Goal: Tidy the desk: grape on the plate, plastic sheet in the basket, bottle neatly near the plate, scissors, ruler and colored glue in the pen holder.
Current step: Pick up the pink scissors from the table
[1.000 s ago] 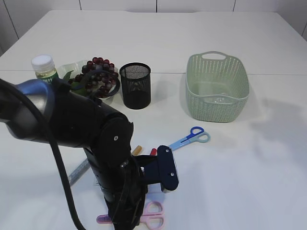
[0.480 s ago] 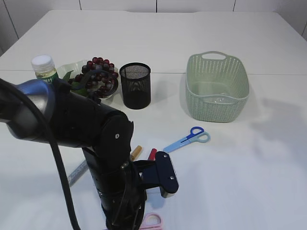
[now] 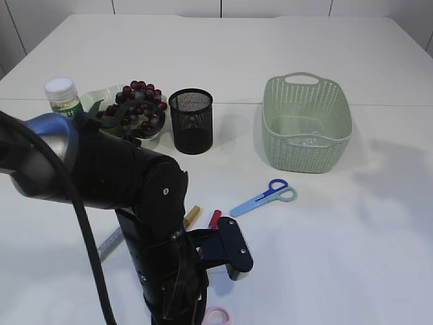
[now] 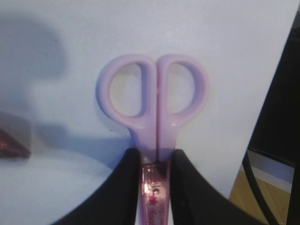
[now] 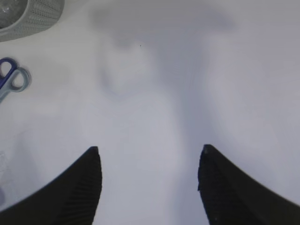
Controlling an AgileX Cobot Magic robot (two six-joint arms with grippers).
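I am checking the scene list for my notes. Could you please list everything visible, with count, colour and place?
bottle: 1, white cap, far left
plate: 1, pale, holds dark red grapes
pen holder: 1, black mesh, right of the plate
basket: 1, green, right
blue scissors: 1, centre
pink scissors: 1, front
glue sticks: 2, yellow and red, centre
left end effector: shut on the pink scissors
right end effector: open, nothing between its fingers

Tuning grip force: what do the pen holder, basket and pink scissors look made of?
Pen holder: black wire mesh, likely metal; you can see through the wall.
Basket: pale green moulded plastic in a woven pattern, matte.
Pink scissors: smooth plastic handles with a soft sheen; the part between the left hand's fingers looks translucent pink, probably a plastic blade cover.
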